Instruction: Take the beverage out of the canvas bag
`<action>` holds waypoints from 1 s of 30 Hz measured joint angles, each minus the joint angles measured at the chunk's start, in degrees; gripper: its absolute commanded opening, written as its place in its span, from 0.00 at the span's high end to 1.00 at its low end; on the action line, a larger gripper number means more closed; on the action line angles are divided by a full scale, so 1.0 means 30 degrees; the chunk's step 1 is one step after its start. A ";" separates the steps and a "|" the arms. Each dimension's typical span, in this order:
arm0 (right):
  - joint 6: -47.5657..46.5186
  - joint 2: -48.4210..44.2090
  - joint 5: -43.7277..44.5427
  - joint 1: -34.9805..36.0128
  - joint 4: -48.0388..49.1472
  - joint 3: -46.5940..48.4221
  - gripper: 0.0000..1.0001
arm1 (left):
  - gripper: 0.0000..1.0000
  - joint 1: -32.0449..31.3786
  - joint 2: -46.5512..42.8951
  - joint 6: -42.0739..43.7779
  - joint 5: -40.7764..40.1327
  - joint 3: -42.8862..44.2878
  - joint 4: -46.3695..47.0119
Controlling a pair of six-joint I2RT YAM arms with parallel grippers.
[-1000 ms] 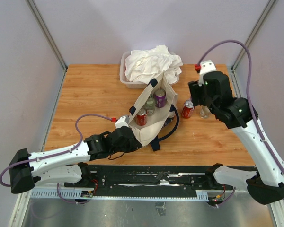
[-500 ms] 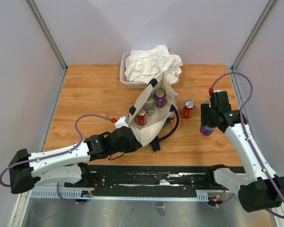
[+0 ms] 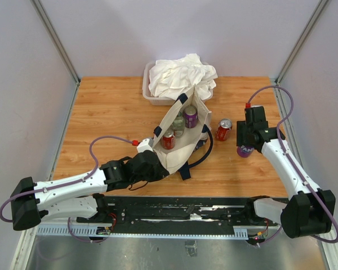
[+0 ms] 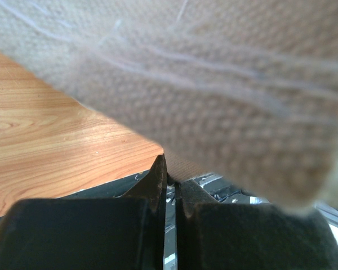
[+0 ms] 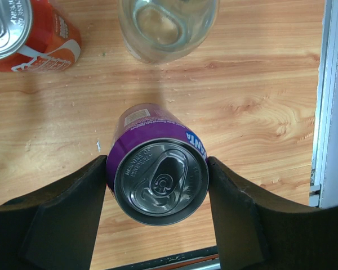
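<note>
Bench (image 3: pixel 101 107) of pale wood beneath both arms. Canvas bag (image 3: pixel 177 149), cream with navy straps, standing open right at the tip of the left tool (image 4: pixel 167 179) and well off to the left of the right tool (image 5: pixel 158 166). Clear tub (image 3: pixel 148 93) heaped with white cloth (image 3: pixel 180 76) past the bag's far end, far ahead of the left tool.

Left tool clenched, fingertips pressed together on the near lower edge of the bag's canvas, coarse weave filling most of the wrist view above them. Right tool grasping a purple can (image 5: pixel 158 185) from both sides, pads flat against its wall, lid and pull tab facing the wrist camera. Can upright and out of the bag, near the bench's right edge; resting on the wood or raised off it, cannot tell.

Inside the bag, ahead and to the right of the left tool: a second purple can (image 3: pixel 190 116) at the far end, a greenish container (image 3: pixel 178 125) in the middle, a red can (image 3: pixel 168 140) nearest the tool.

Between the bag and the right tool, just to its left, an orange-red can (image 3: pixel 223 129) standing upright on the bench. Just ahead of the right tool, a clear glass vessel (image 5: pixel 166 22) seen from above, beside the orange-red can and apart from the held one.
</note>
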 measured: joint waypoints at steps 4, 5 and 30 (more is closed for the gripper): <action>0.0000 0.0554 0.0240 0.0000 0.0495 -0.0248 0.96 | 1.00 0.0000 0.0000 0.0000 0.0000 0.0000 0.0000; 0.0007 0.0656 0.0306 0.0000 0.0561 -0.0350 0.93 | 1.00 0.0000 0.0000 0.0000 0.0000 0.0000 -0.0007; 0.0437 0.2127 0.0066 -0.0022 0.1843 -0.1115 0.00 | 0.99 0.0000 -0.0007 -0.0007 -0.0007 0.0000 -0.0007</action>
